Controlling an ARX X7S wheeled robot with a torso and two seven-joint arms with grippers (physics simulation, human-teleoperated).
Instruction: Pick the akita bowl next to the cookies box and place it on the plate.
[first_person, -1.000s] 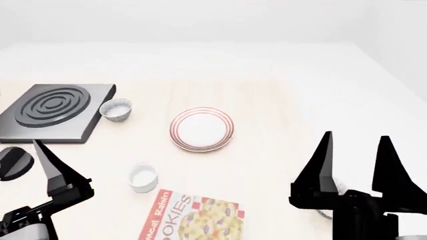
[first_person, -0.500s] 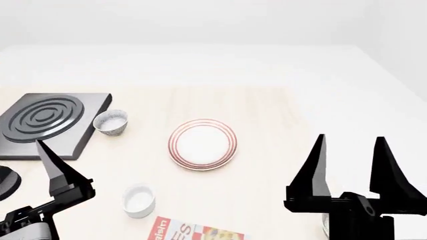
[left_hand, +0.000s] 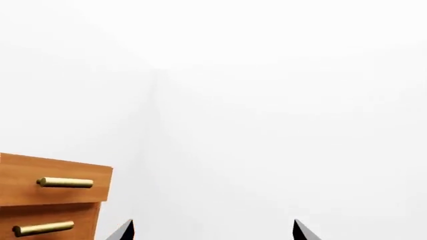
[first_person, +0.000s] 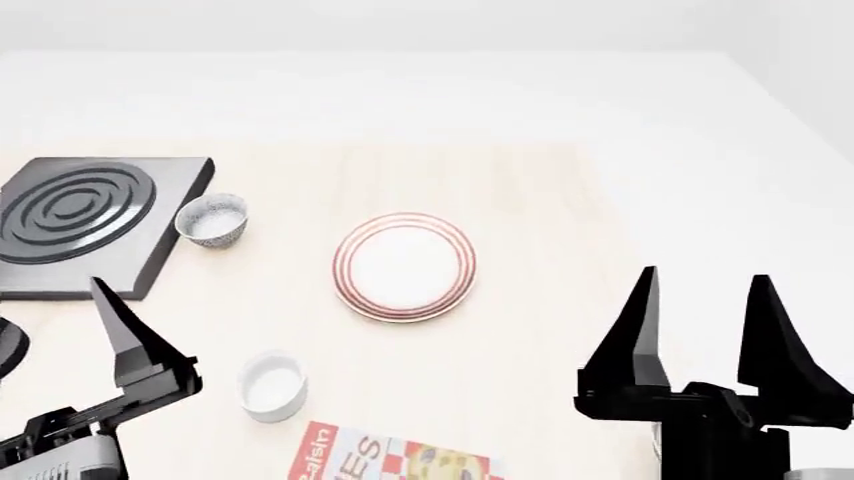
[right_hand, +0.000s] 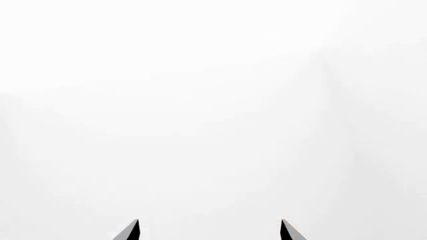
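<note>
Burner (first_person: 80, 215) and speckled bowl (first_person: 212, 219) sit higher in our head view than before; plate (first_person: 404, 266) mid-table, cookies box (first_person: 398, 461) below. Left gripper (left_hand: 210, 231) and right gripper (first_person: 703, 300) gape, empty; the box-side akita bowl is hidden.

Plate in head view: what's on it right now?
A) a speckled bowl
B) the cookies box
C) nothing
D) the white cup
C. The plate shows only its bare white centre inside the red rings. The one speckled bowl in view sits apart by the stove block, the white cup stands nearer the robot, and the cookies box lies at the near edge.
</note>
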